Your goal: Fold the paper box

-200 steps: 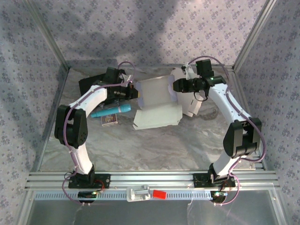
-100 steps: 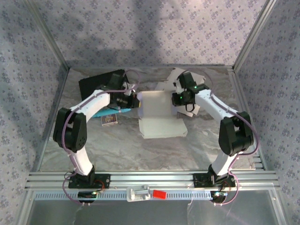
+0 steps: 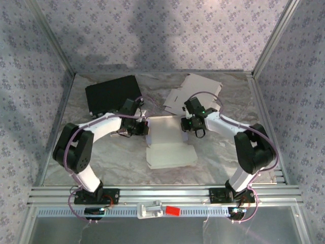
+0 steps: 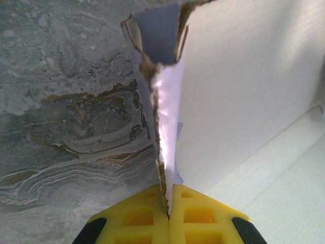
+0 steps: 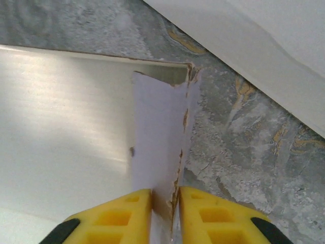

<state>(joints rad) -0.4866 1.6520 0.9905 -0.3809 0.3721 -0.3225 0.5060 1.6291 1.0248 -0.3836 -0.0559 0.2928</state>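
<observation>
I have the paper box [image 3: 170, 155] clamped from 1 side.
Left gripper [image 4: 169, 195] pinches its left wall, right gripper [image 5: 166, 195] is open around its right wall; the open flap lies flat toward the arm bases.

Black flat slab [image 3: 112, 94] far left on marbled table [image 3: 213, 161]

A robotics lab cell: aluminium frame [image 3: 162, 193], patterned cloth walls [image 3: 167, 35], 2 arms [image 3: 84, 147] bolted to rails.
</observation>
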